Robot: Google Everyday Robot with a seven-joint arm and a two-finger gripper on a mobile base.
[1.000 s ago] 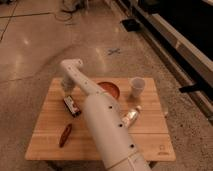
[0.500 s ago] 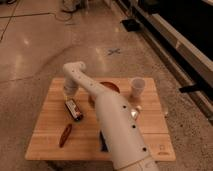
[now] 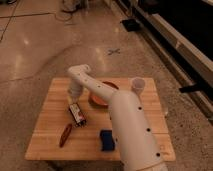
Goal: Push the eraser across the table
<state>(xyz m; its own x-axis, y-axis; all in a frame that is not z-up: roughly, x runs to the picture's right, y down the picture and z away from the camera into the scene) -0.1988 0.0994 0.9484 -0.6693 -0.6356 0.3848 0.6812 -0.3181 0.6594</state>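
The pincer [image 3: 74,98], shut, sat just behind the eraser [image 3: 77,113] on the tabletop [image 3: 50,132], leaving most of the push undone.

The table [image 3: 50,135] is light planked wood, matt; the floor [image 3: 40,55] glossy speckled stone. The gripper [image 3: 73,98], over the table's left, looks smooth white plastic.
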